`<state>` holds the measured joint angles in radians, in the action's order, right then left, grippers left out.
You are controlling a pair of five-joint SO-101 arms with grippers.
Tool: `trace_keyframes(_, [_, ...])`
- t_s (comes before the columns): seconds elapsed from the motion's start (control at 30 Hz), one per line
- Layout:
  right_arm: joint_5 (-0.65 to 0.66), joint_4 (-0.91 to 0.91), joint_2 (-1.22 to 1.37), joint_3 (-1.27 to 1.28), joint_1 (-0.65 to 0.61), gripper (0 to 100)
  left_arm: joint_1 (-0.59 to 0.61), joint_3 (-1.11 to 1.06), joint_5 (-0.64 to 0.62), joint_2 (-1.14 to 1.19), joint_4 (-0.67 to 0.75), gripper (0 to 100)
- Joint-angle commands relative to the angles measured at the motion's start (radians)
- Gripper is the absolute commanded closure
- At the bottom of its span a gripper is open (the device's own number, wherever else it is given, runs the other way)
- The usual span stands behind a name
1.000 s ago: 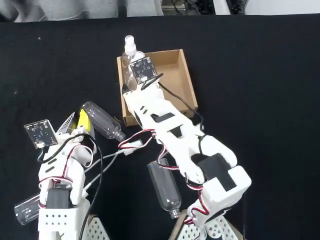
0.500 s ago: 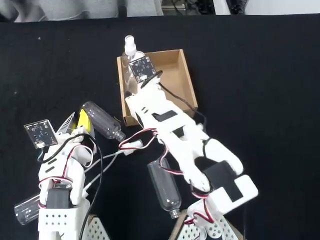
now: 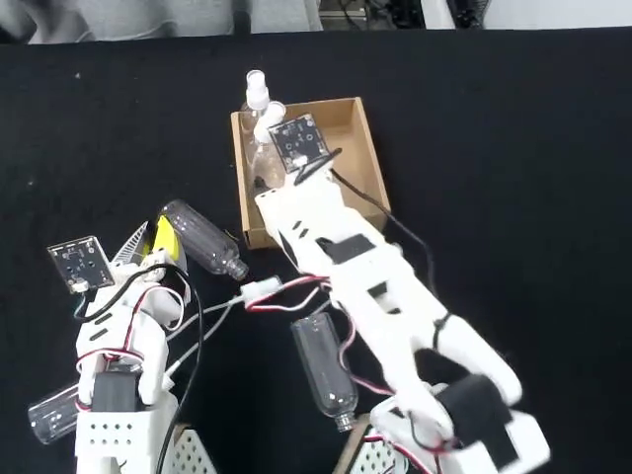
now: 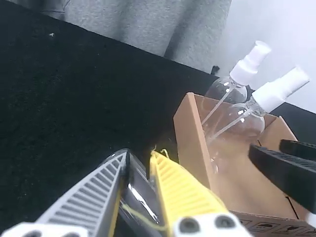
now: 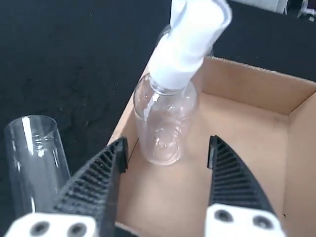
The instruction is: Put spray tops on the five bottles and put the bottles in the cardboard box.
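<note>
The cardboard box (image 3: 348,158) sits at the table's far middle. Two clear bottles with white spray tops stand in its left corner, one (image 3: 257,94) at the back and one (image 3: 269,120) in front of it. My right gripper (image 5: 168,145) is open, its fingers on either side of the front bottle (image 5: 165,118) and apart from it. Near the front left, my left gripper (image 3: 148,242) is shut above the base of a topless bottle (image 3: 205,239) lying on the table. From the left wrist view both topped bottles (image 4: 232,98) rise above the box wall (image 4: 195,143).
A topless bottle (image 3: 324,365) lies between the two arm bases, and another (image 3: 49,415) lies beside the left base. The right arm (image 3: 365,276) stretches diagonally from the front to the box, with red and white cables (image 3: 262,289) trailing beside it. The table is black cloth.
The right arm has shifted to the right and its base end swung toward the front right, uncovering the front bottle's spray top. The left arm and the bottle near its gripper have stayed put.
</note>
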<state>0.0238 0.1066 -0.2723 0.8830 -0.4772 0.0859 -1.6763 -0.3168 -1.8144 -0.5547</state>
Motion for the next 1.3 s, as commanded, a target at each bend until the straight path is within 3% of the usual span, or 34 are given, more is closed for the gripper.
trace_keyframes(0.0, [0.002,0.011,-0.125,0.015,0.031,78.6,0.012,-0.024,0.006,0.0,-0.003,94])
trace_keyframes(0.17, [0.002,0.017,-0.2,0.058,0.032,78.6,0.067,-0.024,0.006,-0.006,0.003,94])
trace_keyframes(0.4, [0.002,0.21,-0.298,0.016,0.032,78.6,0.142,-0.024,0.006,-0.008,0.04,93])
trace_keyframes(0.67, [0.002,0.506,-0.415,-0.096,0.029,78.6,0.143,-0.024,0.006,-0.008,0.04,93])
trace_keyframes(1.27, [0.002,0.959,-0.596,-0.105,0.026,78.3,0.143,-0.024,0.008,-0.005,0.038,93])
